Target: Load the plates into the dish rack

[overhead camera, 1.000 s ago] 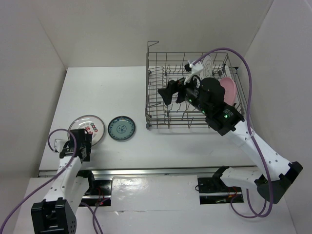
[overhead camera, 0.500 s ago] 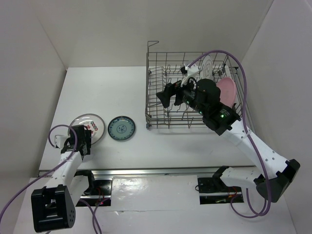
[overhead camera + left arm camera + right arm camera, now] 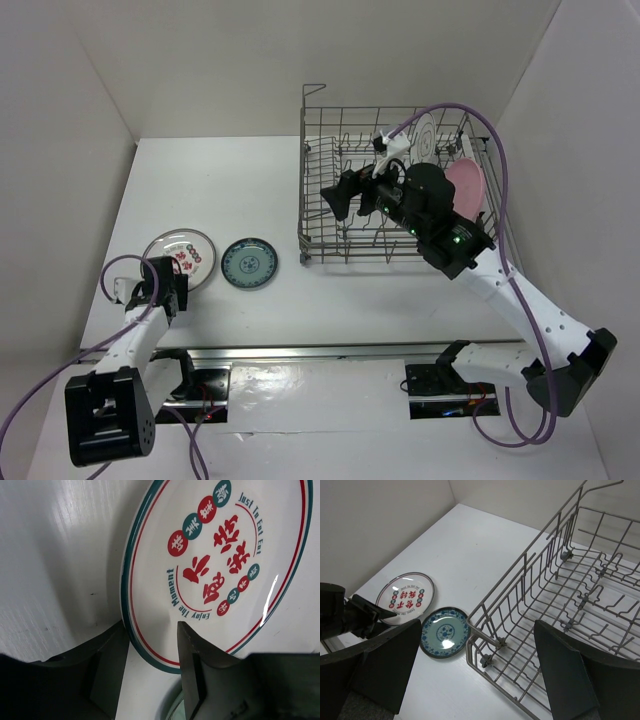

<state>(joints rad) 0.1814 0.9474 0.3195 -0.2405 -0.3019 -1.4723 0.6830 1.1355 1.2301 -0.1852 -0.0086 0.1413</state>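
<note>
The white plate with red pattern [image 3: 185, 252] [image 3: 220, 560] [image 3: 405, 597] lies on the table at the left. My left gripper [image 3: 168, 284] [image 3: 151, 627] is open, its fingers straddling the plate's near rim, one finger outside it and one over its face. The teal-green plate [image 3: 249, 263] [image 3: 445, 631] lies just right of it. The dish rack [image 3: 345, 245] [image 3: 540, 540] stands at the back right. The pink plate [image 3: 468, 185] and the dark-rimmed white plate [image 3: 425, 135] stand upright in it. My right gripper [image 3: 336, 196] [image 3: 477, 630] hangs open and empty over the rack's left end.
White walls close the table on the left, back and right. The rack's raised wire handle [image 3: 313, 90] stands at its back left corner. A purple cable [image 3: 500, 170] arcs over the rack's right side.
My left gripper has slid forward onto the near rim of the red-patterned plate. The right arm has barely moved over the rack.
</note>
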